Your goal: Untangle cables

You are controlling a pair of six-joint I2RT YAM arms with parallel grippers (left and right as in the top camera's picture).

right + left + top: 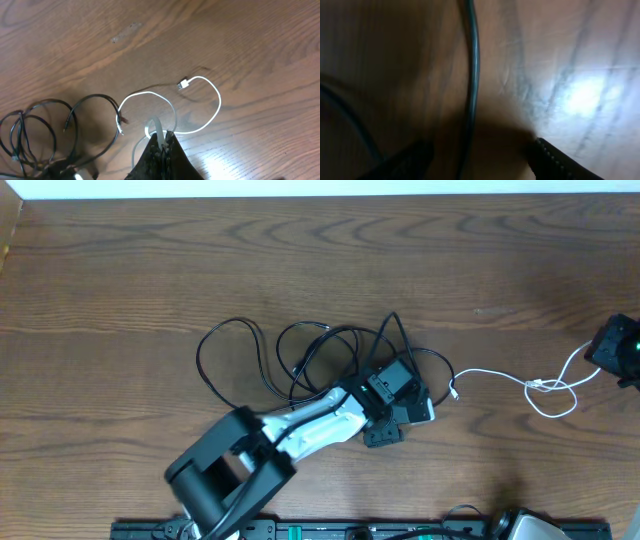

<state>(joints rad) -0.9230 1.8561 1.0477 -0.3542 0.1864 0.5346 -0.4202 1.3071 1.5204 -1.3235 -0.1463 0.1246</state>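
overhead view has the black cables (320, 355) knotted in loops in the middle of the table (300, 240). the white cable (490, 371) lies off to the right, its plug end just beside them. the right gripper (161, 142) looks clamped on a loop of white, i'd guess to keep it out of the knot, though the pinch itself is half hidden. the left gripper (480, 159) sits low over the knot, jaws apart astride one black strand (474, 75), not yet squeezing, likely lining up to lift it free.

Black cable (474, 75) between parted pincer (482, 146) tips; wooden table (580, 60) beneath
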